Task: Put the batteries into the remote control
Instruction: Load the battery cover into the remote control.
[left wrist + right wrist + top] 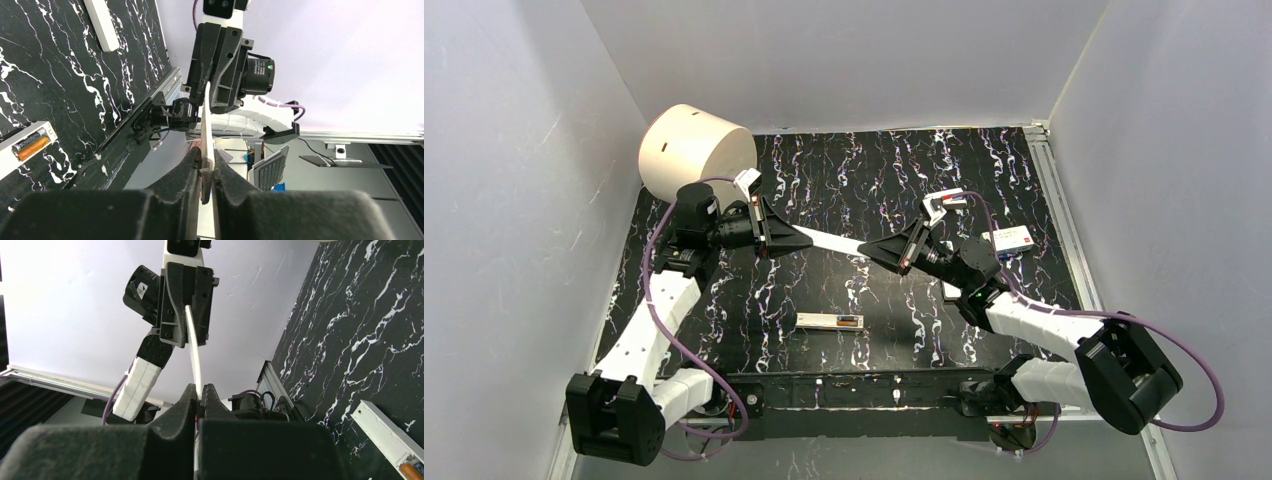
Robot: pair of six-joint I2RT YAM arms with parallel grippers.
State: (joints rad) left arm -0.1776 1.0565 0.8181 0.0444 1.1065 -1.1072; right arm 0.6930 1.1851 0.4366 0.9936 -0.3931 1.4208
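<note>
The remote control lies on the black marbled table in front of both arms, recess side up. Two batteries, dark and copper-orange, sit side by side in its recess; the right wrist view shows only part of each at the end of the remote. Above the table, a thin plain white strip spans between the two grippers. My left gripper is shut on its left end. My right gripper is shut on the other end.
A large cream cylinder lies at the back left. A white box with a red mark sits right of the right arm. Another white bar lies on the table near the right arm. White walls enclose three sides.
</note>
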